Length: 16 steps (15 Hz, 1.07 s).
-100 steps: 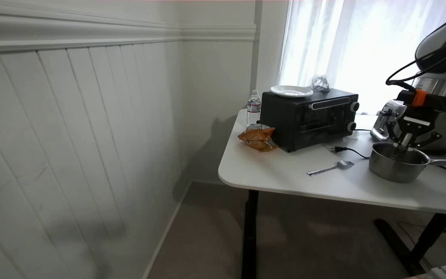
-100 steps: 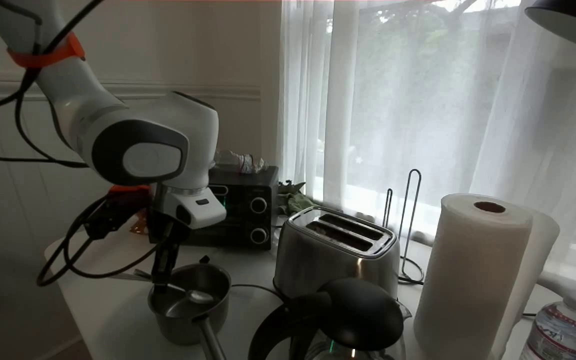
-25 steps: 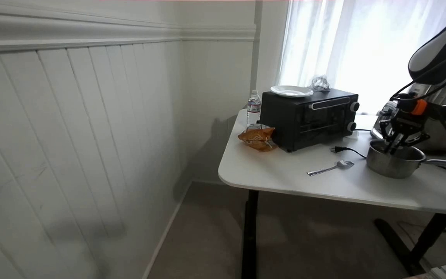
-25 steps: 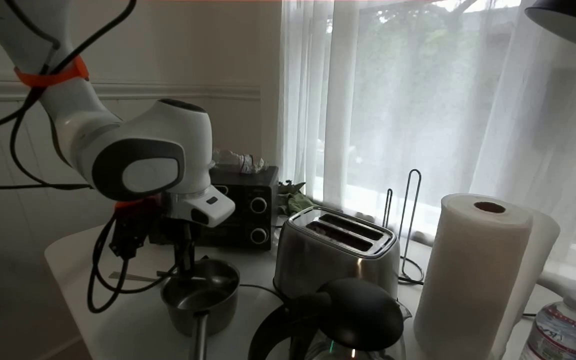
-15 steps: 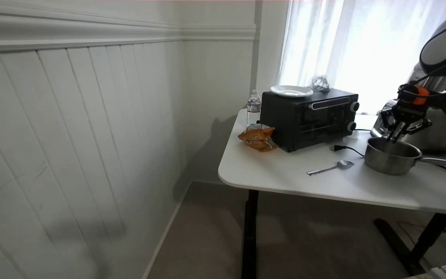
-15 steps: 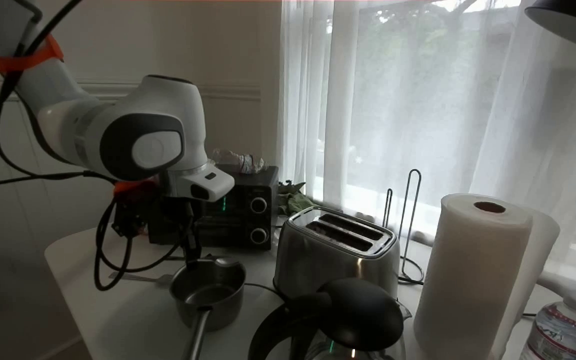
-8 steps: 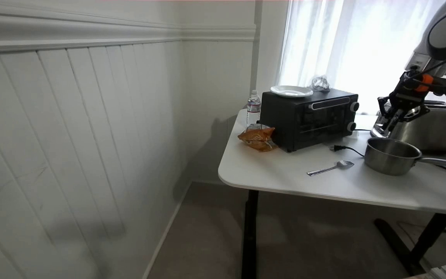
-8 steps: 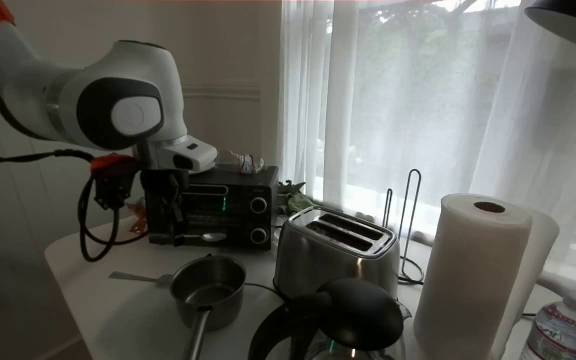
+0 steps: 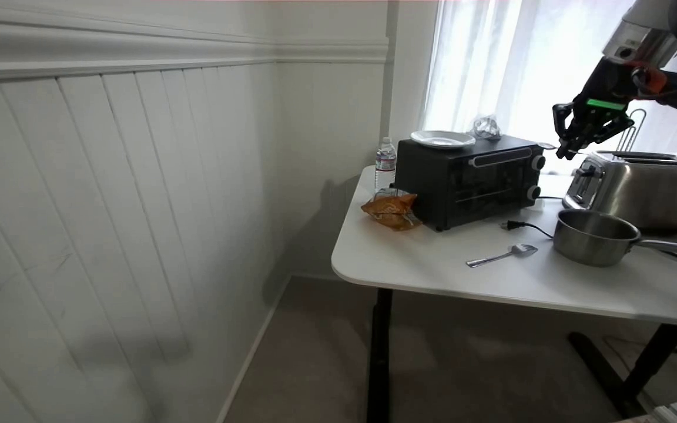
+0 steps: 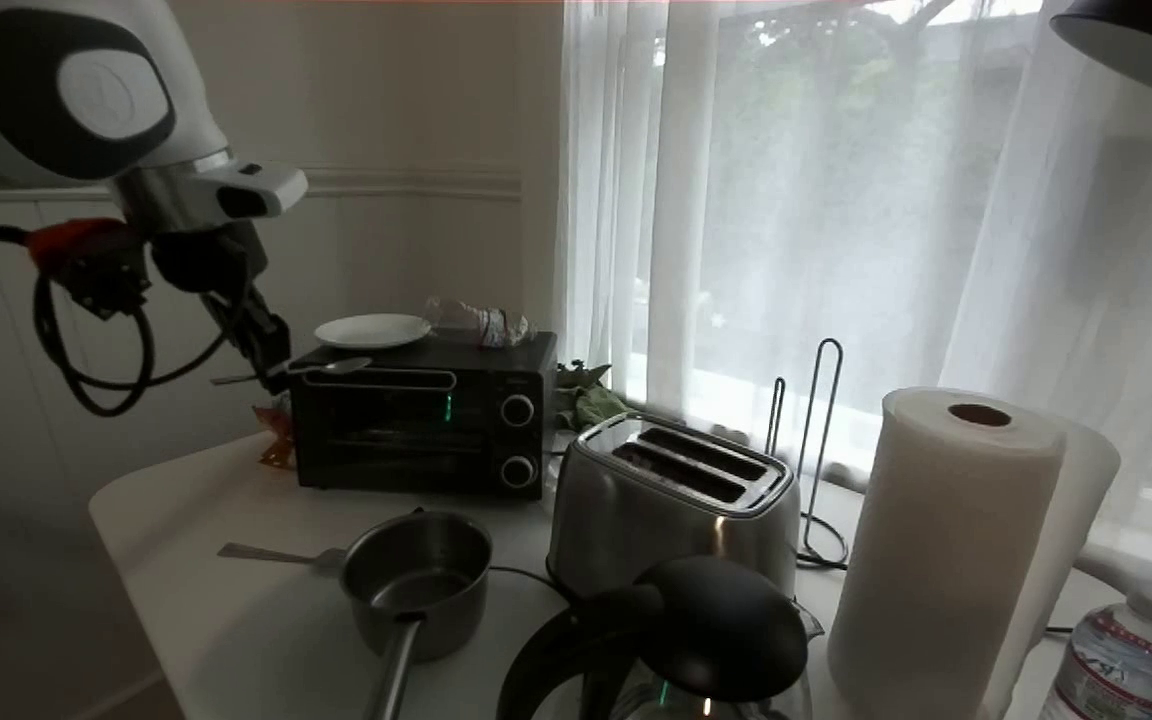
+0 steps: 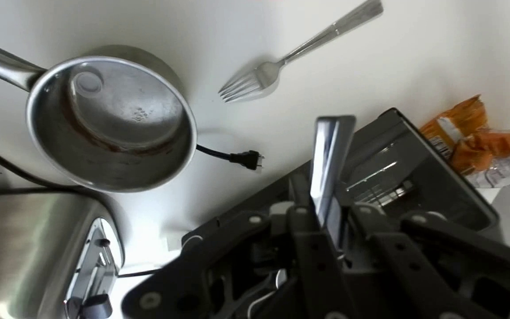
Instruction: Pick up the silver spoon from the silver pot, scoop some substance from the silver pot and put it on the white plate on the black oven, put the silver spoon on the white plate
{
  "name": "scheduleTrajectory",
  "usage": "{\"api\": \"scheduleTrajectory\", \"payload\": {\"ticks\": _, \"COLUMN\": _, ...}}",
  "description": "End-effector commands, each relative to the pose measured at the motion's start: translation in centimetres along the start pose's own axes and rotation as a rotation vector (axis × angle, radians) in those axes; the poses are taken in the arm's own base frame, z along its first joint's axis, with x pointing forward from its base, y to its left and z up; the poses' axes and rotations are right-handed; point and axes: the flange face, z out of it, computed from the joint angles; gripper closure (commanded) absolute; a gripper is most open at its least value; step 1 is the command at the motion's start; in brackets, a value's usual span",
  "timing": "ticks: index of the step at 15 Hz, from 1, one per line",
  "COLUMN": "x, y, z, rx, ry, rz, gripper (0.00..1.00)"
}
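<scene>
My gripper [image 9: 567,150] is shut on the handle of the silver spoon [image 10: 346,366] and holds it in the air near the black oven's [image 10: 406,425] front top edge. The handle end [image 11: 331,146] sticks out between the fingers in the wrist view. The spoon's bowl points towards the oven's knob side; whether it holds anything cannot be told. The white plate [image 10: 373,331] lies on the oven top, also in an exterior view [image 9: 443,139]. The silver pot [image 9: 586,249] stands on the table below; the wrist view shows its inside [image 11: 104,168] with a reddish streak and small specks.
A fork [image 9: 500,256] lies beside the pot. A crumpled clear plastic bottle [image 10: 476,322] is on the oven behind the plate. A silver toaster [image 9: 650,191], black plug [image 11: 247,159], orange bag [image 9: 393,210], water bottle [image 9: 385,164], kettle [image 10: 716,630] and paper towels [image 10: 946,540] stand around.
My gripper has lifted the spoon out of the pot, up to about oven-top height and across towards the oven. The pot shifted slightly earlier while the spoon was in it, then stayed still.
</scene>
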Motion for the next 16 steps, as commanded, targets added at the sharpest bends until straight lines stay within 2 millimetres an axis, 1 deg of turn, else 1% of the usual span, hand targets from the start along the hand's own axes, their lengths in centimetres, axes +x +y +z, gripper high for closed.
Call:
{"api": "scheduleTrajectory", "payload": {"ticks": 1, "x": -3.1, "y": -2.9, "z": -4.3, "rx": -0.001, "ry": 0.068, "rz": -0.086, "gripper": 0.97}}
{"api": "scheduleTrajectory", "payload": {"ticks": 2, "x": -3.8, "y": -3.6, "z": -5.0, "rx": -0.002, "ry": 0.075, "rz": -0.109, "gripper": 0.97}}
{"api": "scheduleTrajectory", "payload": {"ticks": 3, "x": -5.0, "y": -3.5, "z": -5.3, "rx": 0.001, "ry": 0.076, "rz": -0.133, "gripper": 0.97}}
{"api": "scheduleTrajectory", "payload": {"ticks": 5, "x": -5.3, "y": -5.2, "z": -6.0, "rx": 0.003, "ry": 0.078, "rz": -0.161, "gripper": 0.97}}
{"api": "scheduleTrajectory", "payload": {"ticks": 6, "x": -4.7, "y": -4.4, "z": -5.0, "rx": 0.009, "ry": 0.066, "rz": -0.154, "gripper": 0.87}}
{"api": "scheduleTrajectory", "payload": {"ticks": 8, "x": -5.2, "y": -4.9, "z": -5.5, "rx": 0.01, "ry": 0.074, "rz": -0.17, "gripper": 0.87}}
{"api": "scheduleTrajectory", "payload": {"ticks": 14, "x": -5.2, "y": -5.0, "z": -5.5, "rx": 0.009, "ry": 0.073, "rz": -0.171, "gripper": 0.87}}
{"api": "scheduleTrajectory", "payload": {"ticks": 15, "x": -5.2, "y": -5.0, "z": -5.5, "rx": 0.009, "ry": 0.073, "rz": -0.171, "gripper": 0.97}}
{"api": "scheduleTrajectory", "payload": {"ticks": 16, "x": -4.8, "y": -5.5, "z": -5.6, "rx": 0.008, "ry": 0.087, "rz": -0.179, "gripper": 0.97}}
